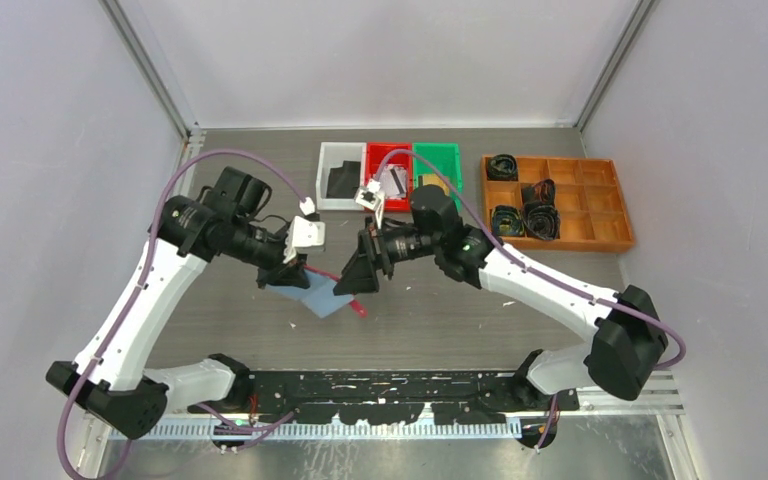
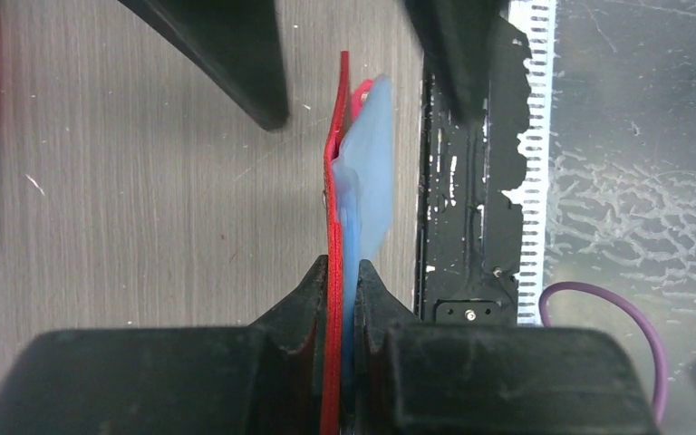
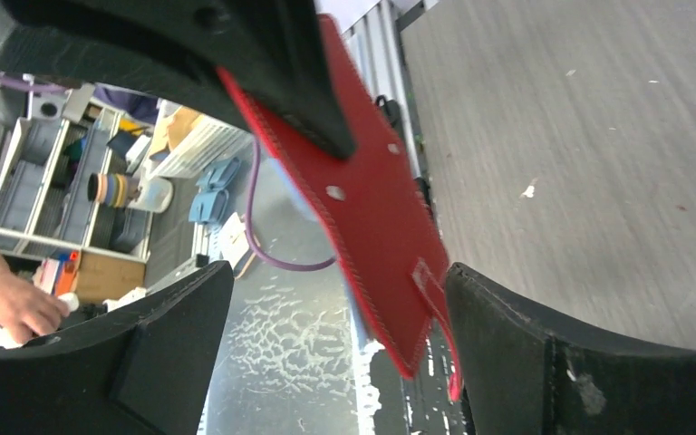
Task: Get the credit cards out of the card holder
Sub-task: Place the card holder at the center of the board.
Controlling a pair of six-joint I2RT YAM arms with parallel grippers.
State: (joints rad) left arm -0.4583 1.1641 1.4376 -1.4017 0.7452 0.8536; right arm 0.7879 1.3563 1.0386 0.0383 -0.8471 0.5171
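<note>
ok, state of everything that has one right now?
left pincer: shut on the card holder.
right pincer: open, straddling the holder's red cover.
card holder: held in the air, blue pages splayed slightly from the cover.
credit cards: can't tell if any are inside.
orange tray: some compartments filled, others bare.

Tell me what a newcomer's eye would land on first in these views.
The red card holder stands out, held above mid-table with its pale blue pages showing. The left gripper is pinched shut on its edge, while the right gripper straddles the red cover with fingers open. After that, the orange compartment tray at the back right catches the eye.
</note>
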